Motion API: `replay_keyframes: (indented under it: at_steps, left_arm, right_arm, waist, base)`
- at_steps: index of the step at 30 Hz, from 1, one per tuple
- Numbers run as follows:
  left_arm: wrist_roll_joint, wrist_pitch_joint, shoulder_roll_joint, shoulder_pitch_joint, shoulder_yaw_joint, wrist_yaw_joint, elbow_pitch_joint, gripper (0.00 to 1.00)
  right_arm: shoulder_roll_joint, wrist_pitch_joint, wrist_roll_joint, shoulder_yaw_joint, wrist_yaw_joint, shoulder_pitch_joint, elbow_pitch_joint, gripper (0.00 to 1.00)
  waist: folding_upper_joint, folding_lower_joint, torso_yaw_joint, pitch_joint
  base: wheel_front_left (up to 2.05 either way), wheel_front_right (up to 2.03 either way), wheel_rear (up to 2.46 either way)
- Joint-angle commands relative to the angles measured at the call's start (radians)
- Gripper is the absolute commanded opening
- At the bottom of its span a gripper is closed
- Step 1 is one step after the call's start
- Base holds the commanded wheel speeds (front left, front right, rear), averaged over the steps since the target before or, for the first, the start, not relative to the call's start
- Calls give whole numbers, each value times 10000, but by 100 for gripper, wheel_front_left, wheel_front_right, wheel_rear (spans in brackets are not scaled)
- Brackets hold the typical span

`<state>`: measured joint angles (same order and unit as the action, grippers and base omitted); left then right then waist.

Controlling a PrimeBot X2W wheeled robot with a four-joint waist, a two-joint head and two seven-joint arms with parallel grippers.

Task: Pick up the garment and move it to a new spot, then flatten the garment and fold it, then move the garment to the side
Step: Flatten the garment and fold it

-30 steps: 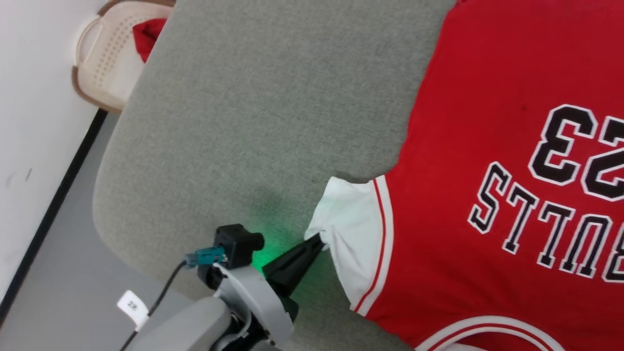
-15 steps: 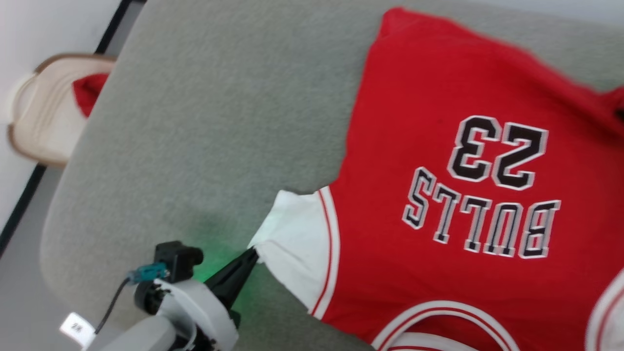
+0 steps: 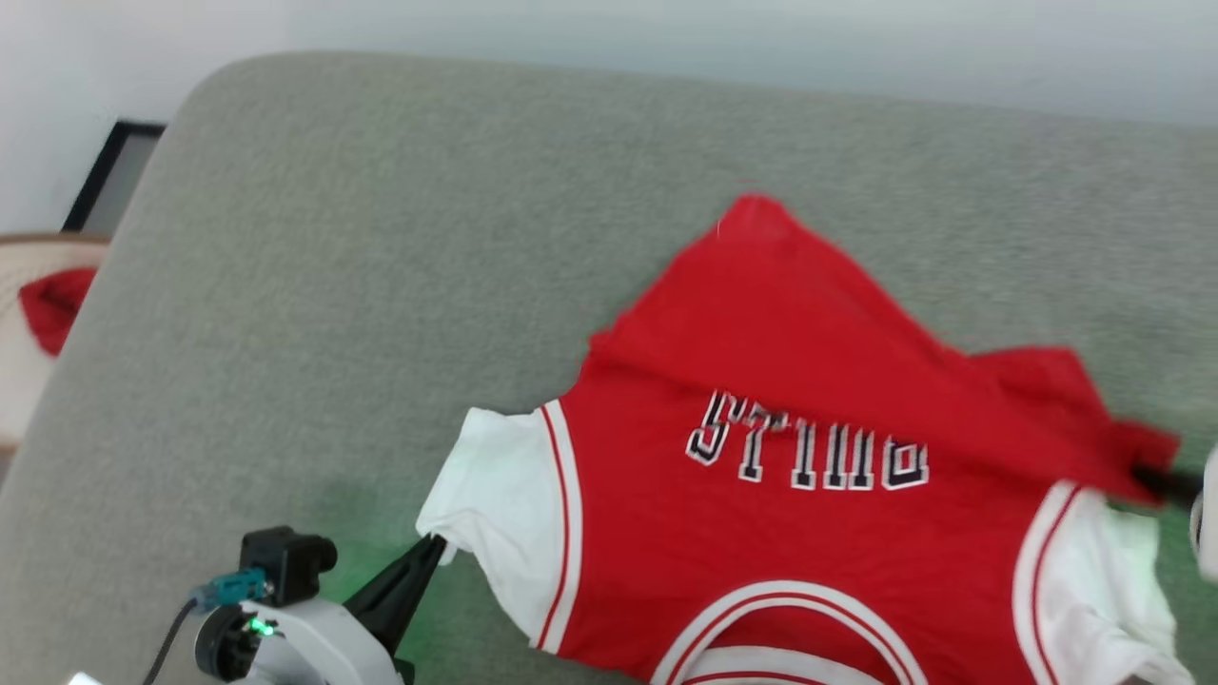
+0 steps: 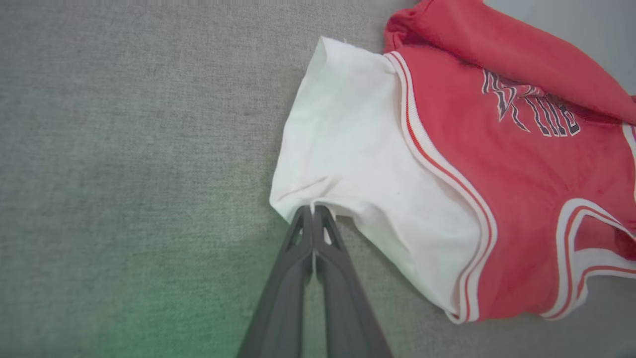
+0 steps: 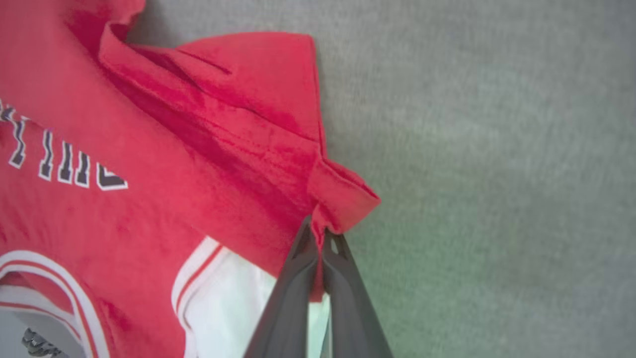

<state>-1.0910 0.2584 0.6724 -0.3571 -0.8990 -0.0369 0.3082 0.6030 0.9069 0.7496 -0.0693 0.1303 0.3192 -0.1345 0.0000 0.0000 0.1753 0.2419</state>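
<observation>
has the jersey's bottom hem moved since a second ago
Yes. Against the grey cushion, the hem of the garment has folded toward the robot over the 23, a corner pinched in the right end effector.

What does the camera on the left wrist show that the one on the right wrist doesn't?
Left wrist view: the left gripper pinched shut on the edge of a white sleeve. Right wrist view: the right gripper pinched shut on a folded-over red corner of the jersey. Both: the jersey's red front, its black lettering and the grey cushion underneath.
</observation>
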Motion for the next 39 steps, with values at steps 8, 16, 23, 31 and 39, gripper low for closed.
replay_keyframes:
  at_steps: [8, 16, 23, 31, 39]
  left_arm:
    - [-158, -7, 356, 429, 112, 300, -471, 0]
    - [-197, -7, 425, 552, 112, 420, -692, 0]
    - [-229, -4, 450, 640, 126, 456, -774, 0]
    - [-238, 23, 471, 767, 198, 490, -882, 0]
    - [-139, -1, 399, 770, 161, 539, -996, 0]
  right_arm:
    - [-685, -369, -114, 862, 5, -2485, 988, 0]
    - [-1341, -777, -566, 1146, 5, -3387, 973, 0]
    - [-1306, -991, -837, 1141, 5, -3438, 1102, 100]
    - [-1158, -674, -924, 1435, 5, -3500, 1922, 100]
    - [-1156, 286, -1173, 1911, 5, -2794, 3414, 100]
  waist:
    - [0, 0, -710, -528]
    - [0, 0, -864, -532]
    - [0, 0, -875, -544]
    - [0, 0, -901, -575]
    - [0, 0, -750, -608]
  base:
    - [0, 0, 0]
    - [0, 0, 0]
    - [0, 0, 0]
    - [0, 0, 0]
    - [0, 0, 0]
